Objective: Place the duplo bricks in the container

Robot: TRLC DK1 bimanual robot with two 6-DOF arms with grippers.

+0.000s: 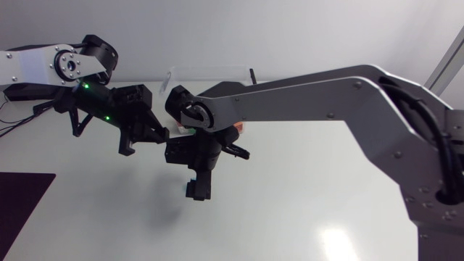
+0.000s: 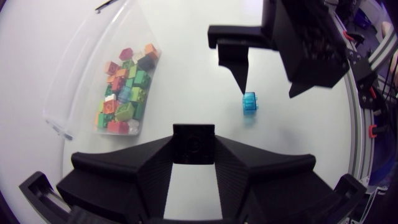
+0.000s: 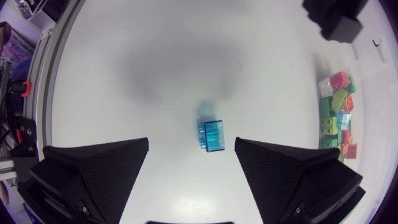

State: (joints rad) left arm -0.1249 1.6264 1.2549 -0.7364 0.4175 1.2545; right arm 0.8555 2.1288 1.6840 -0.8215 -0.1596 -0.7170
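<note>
A translucent blue duplo brick (image 3: 211,135) lies on the white table, below and between the fingers of my right gripper (image 3: 191,143), which stands open above it without touching it. In the left wrist view the same blue brick (image 2: 250,102) sits just under one fingertip of the right gripper (image 2: 267,92). The clear container (image 2: 74,93) holds several coloured bricks (image 2: 124,90). My left gripper (image 2: 194,144) is partly open with nothing in it, near the container. In the head view the right gripper (image 1: 197,183) hides the blue brick, and the left gripper (image 1: 148,134) hangs beside it.
The right arm (image 1: 304,94) spans the table from the right and covers much of the container (image 1: 210,72). A dark mat (image 1: 22,210) lies at the front left corner. The container's bricks (image 3: 339,115) lie beyond my right gripper's finger.
</note>
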